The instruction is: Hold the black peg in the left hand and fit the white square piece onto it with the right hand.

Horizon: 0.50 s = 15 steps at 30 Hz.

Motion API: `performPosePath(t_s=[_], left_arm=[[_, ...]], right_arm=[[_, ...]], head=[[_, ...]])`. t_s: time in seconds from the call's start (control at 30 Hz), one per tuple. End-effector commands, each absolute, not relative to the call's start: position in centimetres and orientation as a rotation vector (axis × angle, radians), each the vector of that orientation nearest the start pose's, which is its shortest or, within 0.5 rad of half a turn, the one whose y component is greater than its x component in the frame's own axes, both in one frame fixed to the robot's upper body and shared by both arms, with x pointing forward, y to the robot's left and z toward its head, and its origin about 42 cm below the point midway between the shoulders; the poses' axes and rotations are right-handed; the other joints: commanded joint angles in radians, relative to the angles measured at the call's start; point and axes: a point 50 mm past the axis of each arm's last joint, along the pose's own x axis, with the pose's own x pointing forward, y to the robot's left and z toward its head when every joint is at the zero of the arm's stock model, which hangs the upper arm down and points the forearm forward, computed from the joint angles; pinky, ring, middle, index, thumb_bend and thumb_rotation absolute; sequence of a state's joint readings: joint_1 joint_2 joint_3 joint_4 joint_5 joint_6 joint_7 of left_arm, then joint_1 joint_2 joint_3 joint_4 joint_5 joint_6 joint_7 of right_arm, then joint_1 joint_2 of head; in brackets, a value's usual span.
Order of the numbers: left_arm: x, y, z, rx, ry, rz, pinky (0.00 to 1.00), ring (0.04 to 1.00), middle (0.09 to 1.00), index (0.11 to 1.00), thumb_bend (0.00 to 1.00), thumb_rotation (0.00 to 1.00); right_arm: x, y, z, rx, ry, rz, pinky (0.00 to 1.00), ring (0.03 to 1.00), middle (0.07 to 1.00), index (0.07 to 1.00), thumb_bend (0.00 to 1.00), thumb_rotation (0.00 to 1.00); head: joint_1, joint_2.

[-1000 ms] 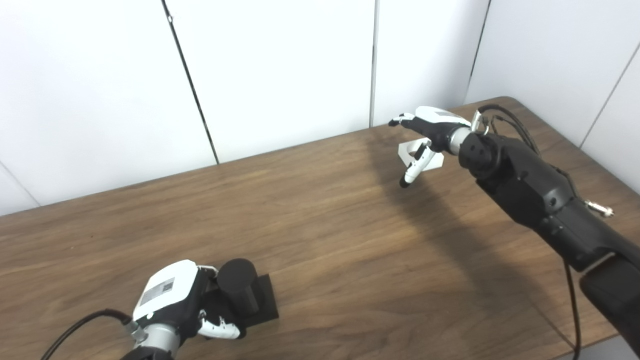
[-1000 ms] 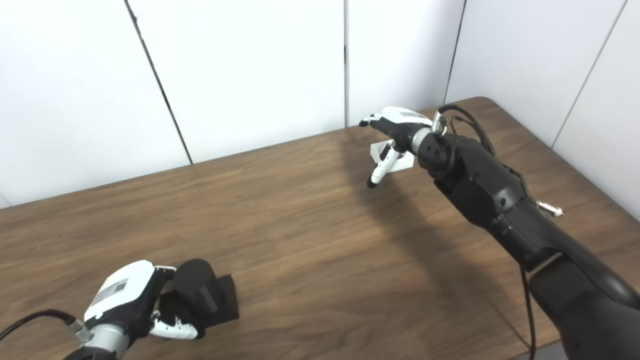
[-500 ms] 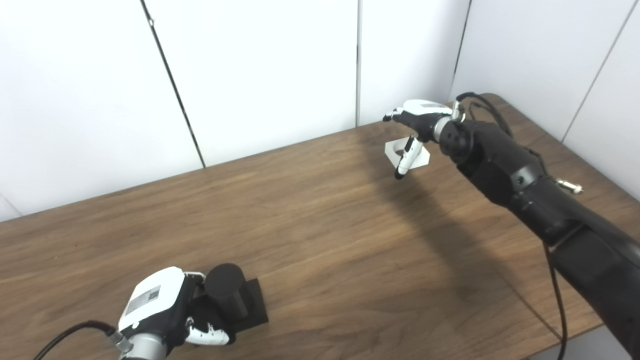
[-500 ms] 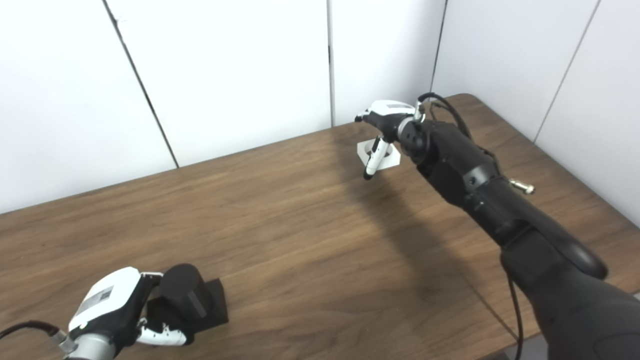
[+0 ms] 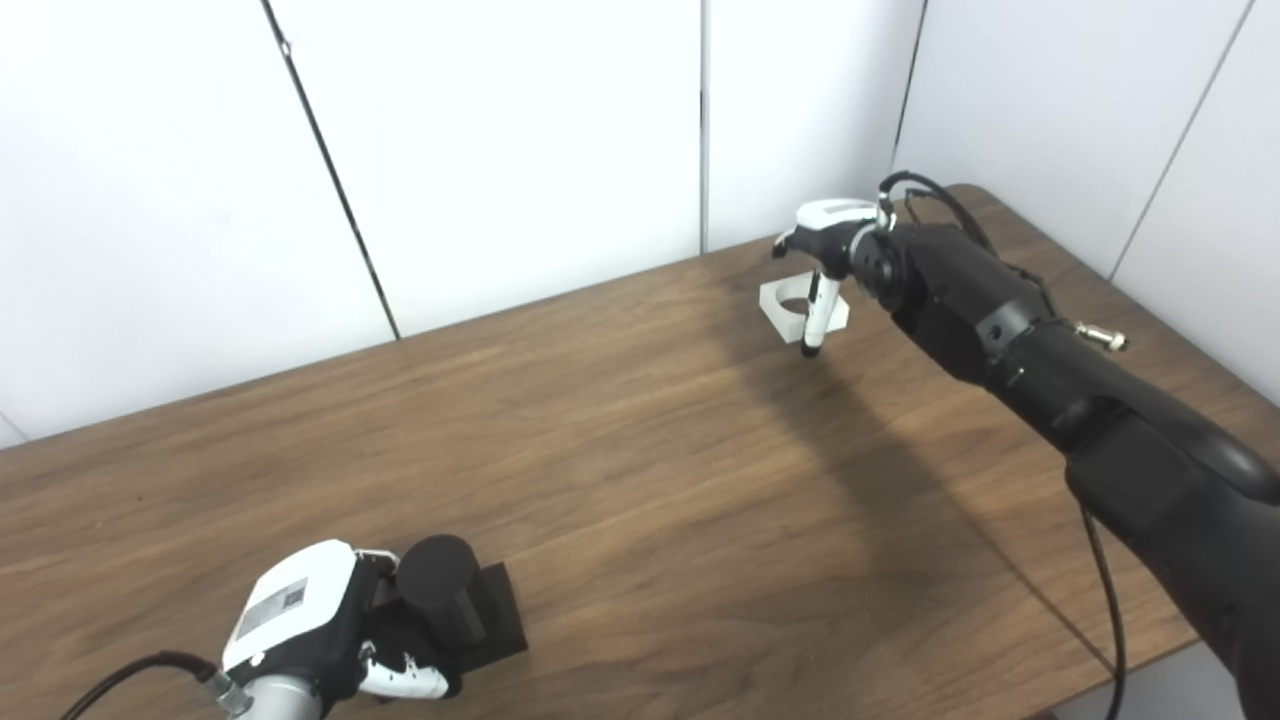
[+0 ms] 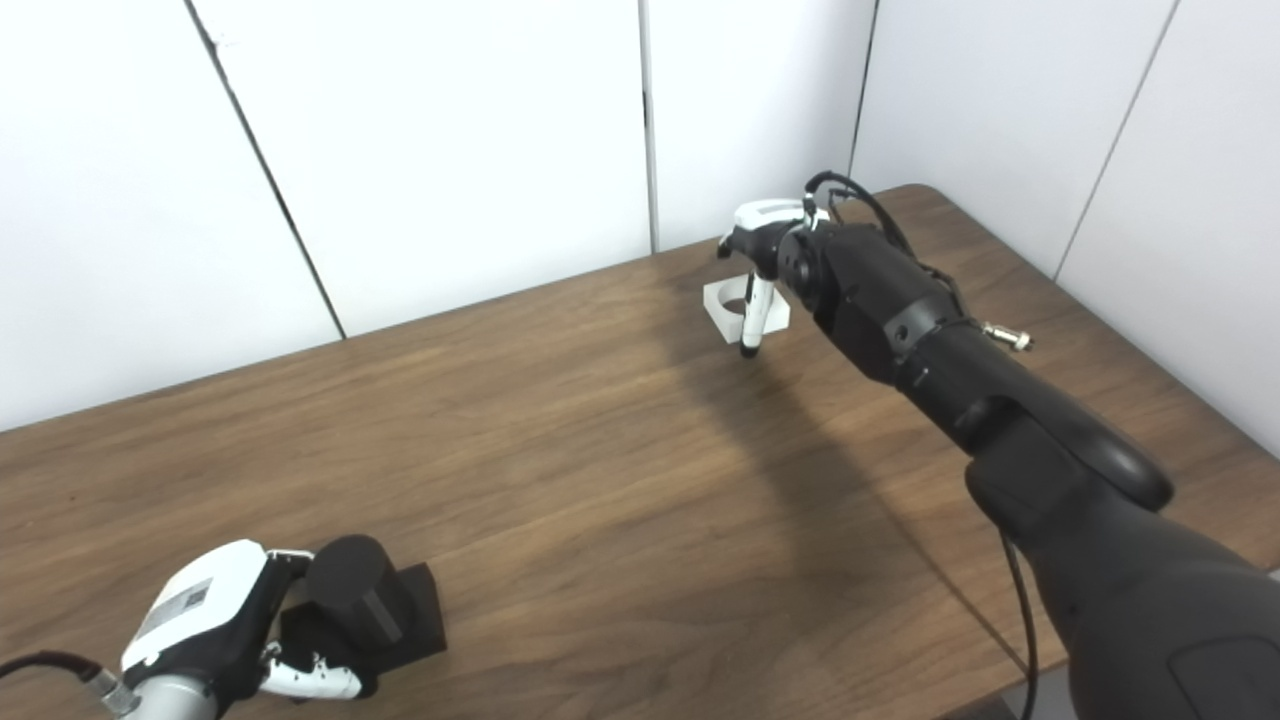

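Note:
The black peg [image 5: 441, 588] stands upright on its black square base [image 5: 497, 623] at the near left of the wooden table [image 5: 640, 430]. My left hand [image 5: 305, 625] is shut on the peg, fingers curled round its lower part from the left. The white square piece [image 5: 783, 300], with a round hole, lies flat at the far right of the table. My right hand [image 5: 826, 243] hovers right over it, open, one finger pointing straight down past the piece's near edge. The hand hides part of the piece. The piece also shows in the right eye view [image 6: 722, 299].
White wall panels [image 5: 500, 150] stand close behind the table's far edge and along its right side. A black cable [image 5: 1103, 570] hangs from my right forearm near the table's front right edge. Bare wood lies between the two hands.
The camera has panned, so the whole picture shifted. My right hand has reached farther out over the white piece and its finger has swung to point straight down. The left hand still holds the peg.

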State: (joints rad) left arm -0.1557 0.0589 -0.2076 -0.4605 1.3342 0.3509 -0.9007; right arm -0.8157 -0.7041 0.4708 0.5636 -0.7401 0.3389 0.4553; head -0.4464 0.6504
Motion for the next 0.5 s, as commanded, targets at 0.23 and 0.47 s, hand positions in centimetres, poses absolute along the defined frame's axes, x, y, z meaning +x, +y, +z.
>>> performPosePath(t_s=[0.23,0.47], left_arm=[[28.6,17.9,19.7,1.298,0.285,-0.383,0.82,0.881,0.838,0.491,0.52,0.05],[28.6,17.9,19.8,1.304,0.283,-0.388,0.81,0.885,0.841,0.49,0.52,0.05]], right_arm=[[50.4,-38.9,30.0,-1.622,0.385,0.091,1.0,0.999,0.934,0.775,0.92,0.16],[50.1,-39.0,29.1,-1.635,0.385,0.104,1.0,0.986,0.921,0.756,0.9,0.17]], head=[[0.008,0.006],[0.011,0.01]])
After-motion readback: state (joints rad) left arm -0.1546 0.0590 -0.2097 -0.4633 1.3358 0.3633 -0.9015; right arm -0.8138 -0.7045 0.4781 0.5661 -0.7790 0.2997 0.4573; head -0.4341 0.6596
